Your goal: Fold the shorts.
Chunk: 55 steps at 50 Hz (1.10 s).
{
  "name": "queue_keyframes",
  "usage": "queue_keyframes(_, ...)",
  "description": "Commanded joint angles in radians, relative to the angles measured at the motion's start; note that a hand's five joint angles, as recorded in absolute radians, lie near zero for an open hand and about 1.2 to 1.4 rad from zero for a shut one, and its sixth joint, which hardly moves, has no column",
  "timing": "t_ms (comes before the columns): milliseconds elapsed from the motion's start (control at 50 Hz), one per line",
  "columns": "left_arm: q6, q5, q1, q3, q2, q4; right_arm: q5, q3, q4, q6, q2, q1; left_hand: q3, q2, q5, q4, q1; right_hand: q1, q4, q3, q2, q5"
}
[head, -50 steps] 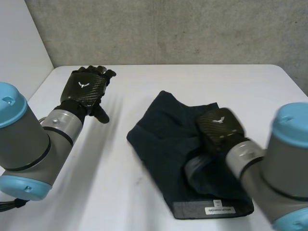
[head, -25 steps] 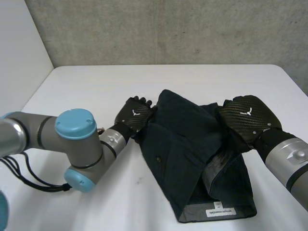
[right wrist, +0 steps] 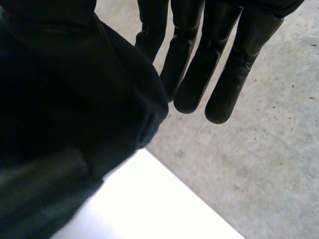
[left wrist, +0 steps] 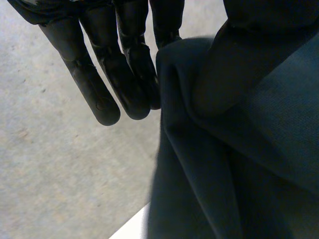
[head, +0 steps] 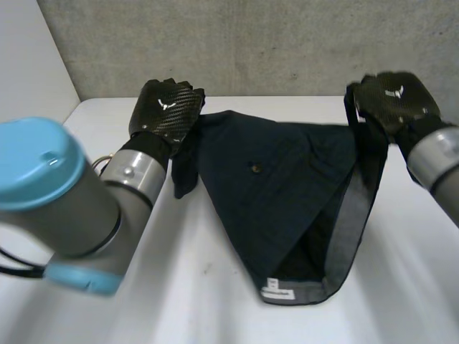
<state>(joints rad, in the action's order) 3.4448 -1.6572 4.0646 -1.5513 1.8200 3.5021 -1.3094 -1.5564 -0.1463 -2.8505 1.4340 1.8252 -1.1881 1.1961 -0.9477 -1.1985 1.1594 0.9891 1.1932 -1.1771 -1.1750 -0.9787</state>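
Holding the dark shorts [head: 287, 186] spread between both hands, over the far part of the white table [head: 193, 287]. Left hand [head: 166, 109] at one upper corner of the cloth, right hand [head: 391, 97] at the other. Cloth drawn across between them as a wide top edge. Below that it narrows to a hanging end with a grey band and a small white label [head: 273, 292], which appears to rest on the table. Small button [head: 254, 168] on the front panel. Loose flap of cloth hangs just under the left hand.

Left wrist view: fingers [left wrist: 94, 84] nearly straight, cloth bunched against them on the thumb side, pinched there. Right wrist view: fingers [right wrist: 224, 69] likewise straight, a thick fold of cloth clamped beside them. Both hands gripping the shorts. Grey concrete wall [head: 272, 43] behind the table.
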Motion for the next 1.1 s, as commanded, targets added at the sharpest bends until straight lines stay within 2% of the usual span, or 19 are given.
queue_keyframes(20, -0.049, -0.081, -0.154, -0.090, -0.062, -0.083, 0.007, 0.238, -0.006, -0.125, -0.210, 0.052, -0.208, 0.200, -0.274, -0.198, 0.237, 0.407, 0.203, -0.219, -0.221, -0.243)
queue_keyframes(100, -0.067, -0.182, -0.248, -0.101, -0.009, -0.089, 0.016, 0.334, -0.006, -0.155, -0.320, 0.103, -0.208, 0.200, -0.274, -0.198, 0.237, 0.407, 0.203, -0.219, -0.221, -0.243)
queue_keyframes(140, -0.066, -0.237, -0.282, -0.087, 0.059, -0.097, 0.010, 0.369, 0.010, -0.142, -0.377, 0.114, -0.203, 0.195, -0.269, -0.192, 0.231, 0.288, 0.084, -0.100, -0.103, -0.124)
queue_keyframes(180, -0.064, -0.271, -0.296, -0.072, 0.093, -0.098, 0.009, 0.377, 0.037, -0.129, -0.403, 0.115, 0.113, -0.121, 0.047, 0.123, -0.084, 0.136, -0.068, 0.052, 0.050, 0.028)
queue_keyframes(200, -0.064, -0.288, -0.297, -0.066, 0.105, -0.100, 0.004, 0.378, 0.081, -0.110, -0.412, 0.117, 0.283, -0.291, 0.217, 0.293, -0.254, -0.074, -0.278, 0.262, 0.260, 0.238)
queue_keyframes(220, -0.055, -0.318, -0.296, -0.059, 0.110, -0.106, -0.001, 0.377, 0.106, -0.099, -0.411, 0.117, 0.569, -0.578, 0.504, 0.580, -0.541, -0.187, -0.391, 0.375, 0.373, 0.351)
queue_keyframes(260, -0.052, -0.341, -0.294, -0.059, 0.105, -0.117, -0.005, 0.369, 0.158, -0.073, -0.405, 0.114, 0.704, -0.712, 0.638, 0.714, -0.675, -0.398, -0.602, 0.586, 0.584, 0.562)
queue_keyframes(280, -0.052, -0.348, -0.293, -0.061, 0.102, -0.124, -0.011, 0.361, 0.206, -0.049, -0.393, 0.106, 0.734, -0.742, 0.668, 0.744, -0.705, -0.585, -0.789, 0.773, 0.771, 0.749)
queue_keyframes(340, -0.053, -0.351, -0.265, -0.069, 0.064, -0.159, -0.031, 0.335, 0.261, -0.014, -0.356, 0.103, 0.778, -0.786, 0.712, 0.788, -0.749, -0.815, -1.019, 1.003, 1.000, 0.979)
queue_keyframes(440, -0.059, -0.339, -0.204, -0.098, -0.036, -0.198, -0.067, 0.253, 0.313, 0.029, -0.223, 0.097, 0.807, -0.815, 0.741, 0.818, -0.779, -0.815, -1.019, 1.003, 1.000, 0.979)
queue_keyframes(560, -0.053, -0.260, -0.141, -0.128, -0.142, -0.224, -0.070, 0.199, 0.375, 0.054, -0.040, 0.082, 0.834, -0.842, 0.768, 0.844, -0.805, -0.815, -1.019, 1.003, 1.000, 0.979)
queue_keyframes(700, -0.062, -0.145, 0.014, -0.135, -0.153, -0.247, -0.071, 0.164, 0.392, 0.054, 0.026, 0.103, 0.825, -0.833, 0.759, 0.835, -0.796, -0.815, -1.019, 1.003, 1.000, 0.979)
queue_keyframes(780, -0.067, -0.067, 0.043, -0.139, -0.084, -0.255, -0.074, 0.150, 0.386, 0.054, -0.004, 0.121, 0.813, -0.821, 0.747, 0.824, -0.784, -0.815, -1.019, 1.003, 1.000, 0.979)
queue_keyframes(840, -0.070, -0.032, 0.040, -0.132, 0.013, -0.276, -0.097, 0.183, 0.387, 0.057, -0.110, 0.164, 0.801, -0.809, 0.735, 0.812, -0.773, -0.815, -1.019, 1.003, 1.000, 0.979)
queue_keyframes(960, -0.070, -0.032, 0.040, -0.089, 0.096, -0.295, -0.218, 0.303, 0.398, 0.059, -0.306, 0.206, 0.801, -0.809, 0.735, 0.812, -0.773, -0.815, -1.019, 1.003, 1.000, 0.979)
queue_keyframes(1100, -0.070, -0.029, 0.037, 0.019, 0.232, -0.301, -0.245, 0.407, 0.396, 0.059, -0.473, 0.204, 0.737, -0.745, 0.671, 0.748, -0.708, -0.667, -0.871, 0.855, 0.853, 0.831)
